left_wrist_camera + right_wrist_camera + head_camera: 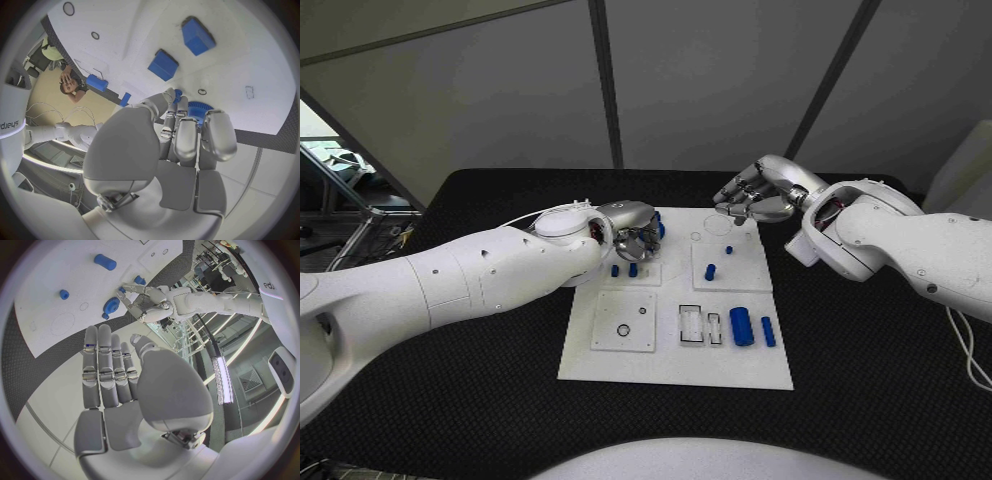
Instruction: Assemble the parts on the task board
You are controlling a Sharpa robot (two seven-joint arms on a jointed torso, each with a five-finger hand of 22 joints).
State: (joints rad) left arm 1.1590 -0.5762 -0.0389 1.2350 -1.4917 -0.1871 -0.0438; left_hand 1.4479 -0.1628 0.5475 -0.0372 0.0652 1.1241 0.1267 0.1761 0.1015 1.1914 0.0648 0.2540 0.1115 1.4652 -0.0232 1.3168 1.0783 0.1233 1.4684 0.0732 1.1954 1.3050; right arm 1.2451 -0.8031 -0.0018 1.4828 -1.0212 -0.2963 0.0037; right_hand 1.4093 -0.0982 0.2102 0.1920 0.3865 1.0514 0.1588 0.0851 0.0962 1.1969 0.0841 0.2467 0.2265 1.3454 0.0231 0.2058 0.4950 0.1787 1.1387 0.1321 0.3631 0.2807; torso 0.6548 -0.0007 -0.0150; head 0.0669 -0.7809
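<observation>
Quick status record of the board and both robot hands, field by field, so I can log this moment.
board: white task board mid-table
left robot hand: over the board's far left part, fingers around a blue gear-like part
right robot hand: above the board's far edge, fingers apart, holding nothing
loose parts: blue cylinder and blue bar lying at near right; two small blue pegs standing by the left robot hand

We note a black table (473,410) with a matte, textured top. Behind it, at twelve o'clock, stand pale grey wall panels (718,80) divided by dark vertical strips (606,80). At nine o'clock, metal shelving (343,170) sits in brighter light.
</observation>
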